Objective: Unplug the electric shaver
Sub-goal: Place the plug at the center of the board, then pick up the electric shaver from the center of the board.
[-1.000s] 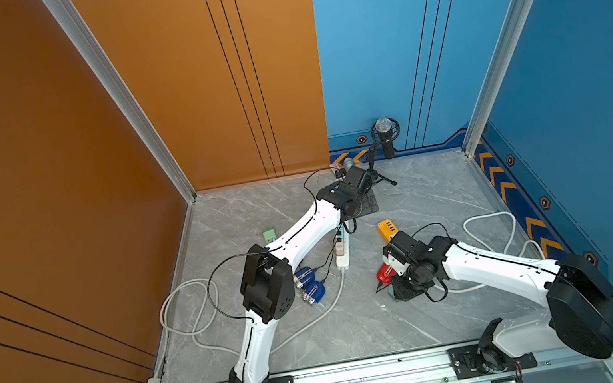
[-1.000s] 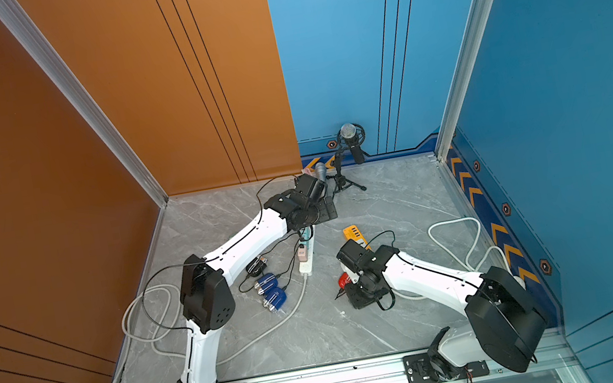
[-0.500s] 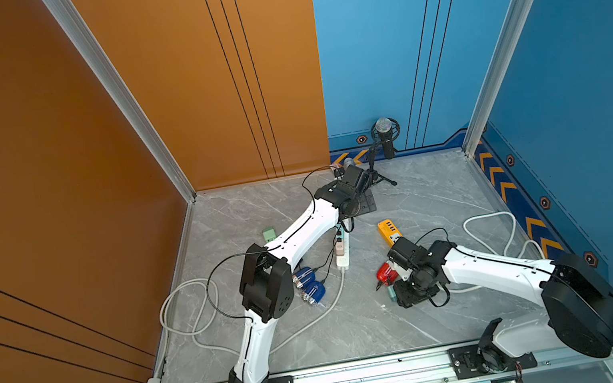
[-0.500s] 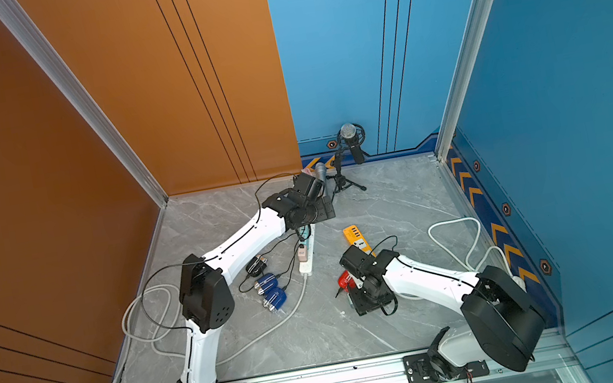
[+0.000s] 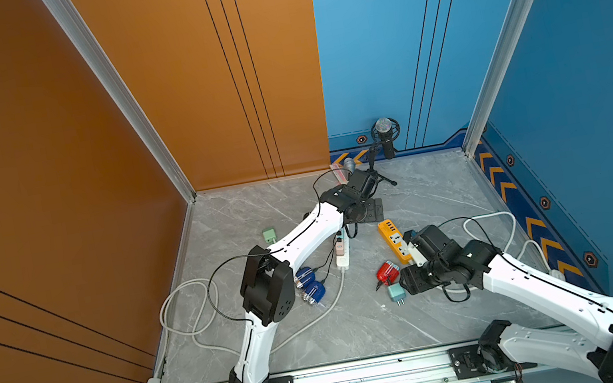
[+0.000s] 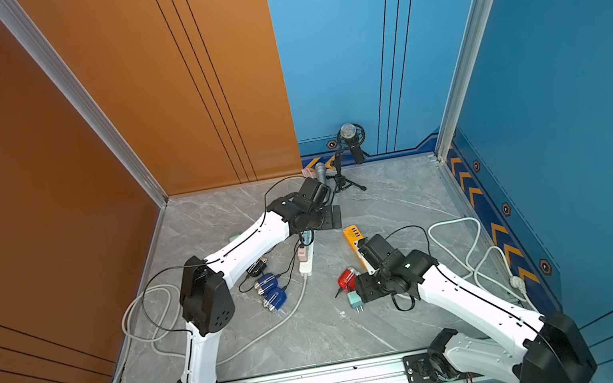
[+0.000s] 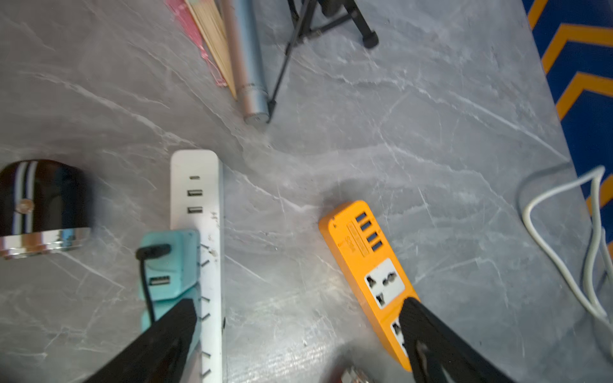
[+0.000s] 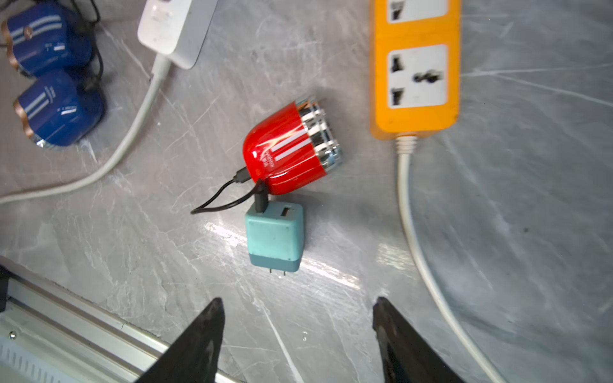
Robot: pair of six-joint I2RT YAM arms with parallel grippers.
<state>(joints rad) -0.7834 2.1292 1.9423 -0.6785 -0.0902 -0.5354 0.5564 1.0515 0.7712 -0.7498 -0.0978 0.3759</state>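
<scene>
Here's the red, barrel-shaped electric shaver [image 5: 387,271], lying on its side on the grey marbled tabletop [image 5: 321,341]. It sits lower centre-right of the frame in both top views, just beside the corded end of the orange plastic power strip [image 5: 394,239] and apart from it. A short black cable [image 8: 219,199] loops from the shaver's rear into a small teal charger block [image 8: 275,237]. That block lies flat on the tabletop right next to the shaver, its two metal prongs bare and pointing away from the strip, plugged into nothing. The right gripper [image 8: 297,300] hovers just short of the block, jaws spread fairly wide with nothing between them. Up at frame centre, the left gripper [image 7: 297,302] stands fully wide and empty. In the left wrist view one finger crosses a long white power strip [image 7: 195,205] and the other crosses the orange one. Two blue shavers [image 5: 311,285] sit side by side by the left arm's elbow.
</scene>
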